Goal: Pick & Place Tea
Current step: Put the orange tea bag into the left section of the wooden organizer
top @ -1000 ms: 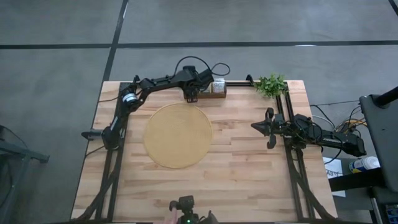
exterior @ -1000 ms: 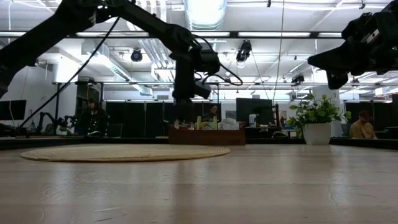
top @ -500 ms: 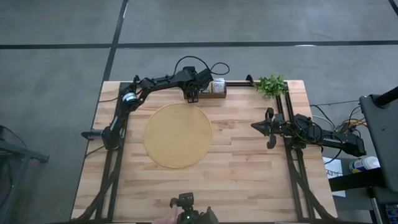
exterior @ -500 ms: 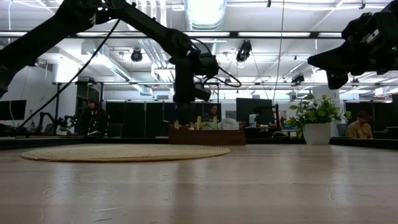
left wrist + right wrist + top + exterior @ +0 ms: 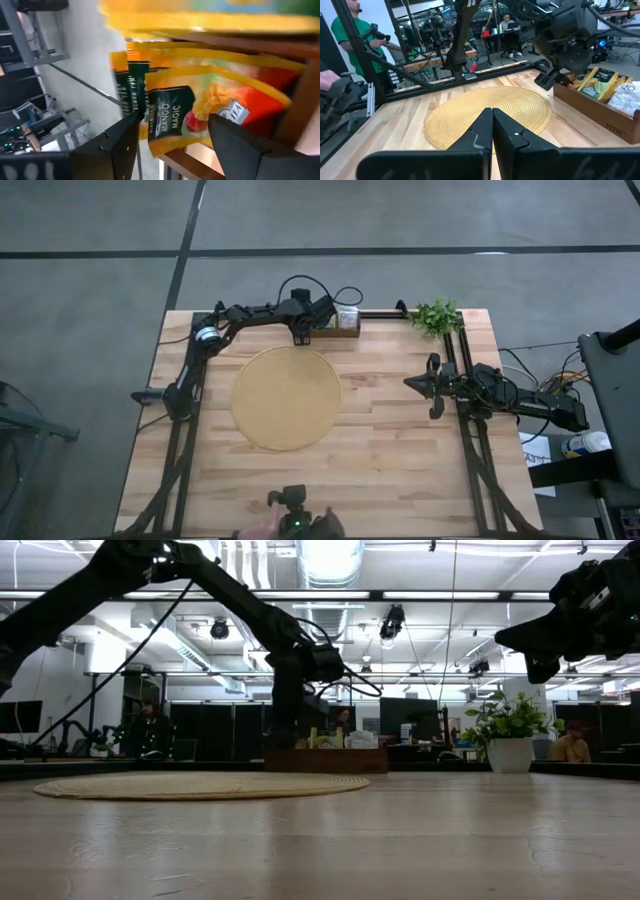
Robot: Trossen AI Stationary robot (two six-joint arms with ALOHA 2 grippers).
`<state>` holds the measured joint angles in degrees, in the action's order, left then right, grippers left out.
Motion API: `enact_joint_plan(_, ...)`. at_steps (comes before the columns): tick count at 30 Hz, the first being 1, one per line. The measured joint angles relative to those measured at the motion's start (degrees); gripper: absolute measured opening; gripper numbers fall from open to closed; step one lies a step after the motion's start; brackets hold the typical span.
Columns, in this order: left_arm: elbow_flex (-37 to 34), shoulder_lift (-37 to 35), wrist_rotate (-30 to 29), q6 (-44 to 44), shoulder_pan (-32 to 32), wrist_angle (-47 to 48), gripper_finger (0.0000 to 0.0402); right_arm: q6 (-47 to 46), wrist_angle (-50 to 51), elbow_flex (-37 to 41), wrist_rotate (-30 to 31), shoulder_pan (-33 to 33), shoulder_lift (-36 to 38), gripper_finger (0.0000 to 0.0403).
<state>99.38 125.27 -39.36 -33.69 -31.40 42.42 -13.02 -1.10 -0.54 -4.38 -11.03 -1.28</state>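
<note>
My left gripper (image 5: 303,333) hangs with fingers spread over the left end of one wooden tray (image 5: 338,328); between my fingers (image 5: 112,145) stand about three orange tea sachets (image 5: 175,117), not grasped. One round mat (image 5: 286,397) lies nearby. My right gripper (image 5: 414,383) waits clenched, well apart.

Both arms are black and slim, made of jointed segments. The left arm (image 5: 245,315) has a silver ring at one joint and black cables that loop above its wrist. The right arm (image 5: 520,402) carries cables too. The gripper fingers (image 5: 470,137) are dark, flat and pointed.
</note>
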Motion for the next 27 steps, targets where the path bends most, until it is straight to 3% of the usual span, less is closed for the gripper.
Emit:
enact_joint_plan(9, 6.8, 0.2, -0.3, 4.0, 1.6, 1.7, 0.0233, 0.0, 0.0, 0.0, 0.0, 0.0, 0.0, 0.0009)
enact_joint_plan(14, 10.1, 0.2, 3.6, 8.0, 2.8, 5.9, 0.0233, 0.0, 0.0, 0.0, 0.0, 0.0, 0.0, 0.0009)
enact_joint_plan(22, 10.9, -0.6, 5.9, 10.4, 4.0, 12.9, 0.0233, 0.0, 0.0, 0.0, 0.0, 0.0, 0.0, 0.0009)
enact_joint_plan(27, 10.9, -5.5, 5.8, 13.2, 3.6, 14.1, 0.0233, 0.0, 0.0, 0.0, 0.0, 0.0, 0.0, 0.0009)
